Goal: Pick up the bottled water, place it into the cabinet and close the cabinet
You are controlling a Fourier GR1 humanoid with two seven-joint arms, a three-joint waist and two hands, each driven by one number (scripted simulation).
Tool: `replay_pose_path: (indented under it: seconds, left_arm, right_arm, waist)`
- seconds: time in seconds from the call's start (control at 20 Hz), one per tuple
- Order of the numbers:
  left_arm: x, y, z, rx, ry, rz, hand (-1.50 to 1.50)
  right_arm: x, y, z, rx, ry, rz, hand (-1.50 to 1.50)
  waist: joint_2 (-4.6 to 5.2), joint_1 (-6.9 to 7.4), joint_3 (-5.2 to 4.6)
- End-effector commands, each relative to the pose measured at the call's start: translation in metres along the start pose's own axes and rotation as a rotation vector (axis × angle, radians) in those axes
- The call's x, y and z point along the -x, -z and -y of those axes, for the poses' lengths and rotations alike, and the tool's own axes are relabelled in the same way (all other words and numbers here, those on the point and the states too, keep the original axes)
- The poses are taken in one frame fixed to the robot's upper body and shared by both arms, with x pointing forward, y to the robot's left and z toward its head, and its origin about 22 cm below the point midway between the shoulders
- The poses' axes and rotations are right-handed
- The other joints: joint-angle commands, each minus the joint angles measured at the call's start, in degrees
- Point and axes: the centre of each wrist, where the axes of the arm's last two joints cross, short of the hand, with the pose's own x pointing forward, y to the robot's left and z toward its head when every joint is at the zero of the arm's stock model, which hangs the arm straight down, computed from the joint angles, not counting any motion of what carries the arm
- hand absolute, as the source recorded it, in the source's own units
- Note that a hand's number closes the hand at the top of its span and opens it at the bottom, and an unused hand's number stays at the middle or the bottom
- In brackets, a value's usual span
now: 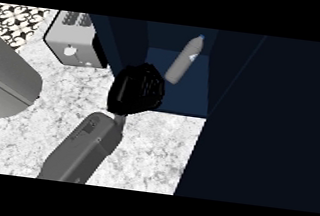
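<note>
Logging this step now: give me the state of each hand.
Left hand: by the cabinet opening, holding nothing; fingers cannot be told.
Right hand: not in view.

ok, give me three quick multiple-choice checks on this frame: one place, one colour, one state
1. Where is the bottled water?
A. On the counter beside the grey appliance
B. Inside the cabinet
C. Held in the black hand

2. What colour is the cabinet?
A. Dark blue
B. Red
C. White

3. What state is the cabinet in?
A. Fully shut
B. Open, its inside showing
C. Tipped over on the counter

Answers:
1 B: the bottled water stands within the cabinet's opening, apart from the hand.
2 A: its panels and inside are dark blue.
3 B: the inside and the bottle in it are in plain view.
</note>
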Motion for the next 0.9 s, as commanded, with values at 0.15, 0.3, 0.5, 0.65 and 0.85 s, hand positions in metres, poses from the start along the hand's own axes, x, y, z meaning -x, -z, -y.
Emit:
replay_pose_path:
  seconds: [0.15,0.3,0.5,0.65,0.85]
  left_arm:
    - [-0.032,-0.076,-0.017,-0.063,-0.046,0.016,1.5]
    - [-0.045,-0.108,-0.019,-0.061,-0.054,0.015,1.5]
    - [-0.069,-0.132,-0.019,-0.091,-0.057,0.026,1.5]
    - [-0.087,-0.165,-0.041,-0.106,-0.019,0.03,1.5]
    - [-0.11,-0.186,-0.045,-0.107,-0.006,0.05,1.5]
  right_arm:
    - [-0.025,-0.01,0.002,-0.092,-0.017,-0.015,1.5]
    - [-0.025,0.0,0.0,-0.21,0.0,0.008,1.5]
    - [-0.04,-0.008,-0.008,-0.34,0.065,-0.017,1.5]
    - [-0.033,-0.008,-0.019,-0.387,0.073,-0.008,1.5]
    - [-0.042,-0.001,-0.023,-0.4,0.085,-0.02,1.5]
  waist:
    - [0.06,0.34,-0.03]
    - [0.33,1.32,-0.02]
    - [0.29,0.5,-0.08]
    - [0.34,0.28,-0.11]
    - [0.15,0.55,-0.27]
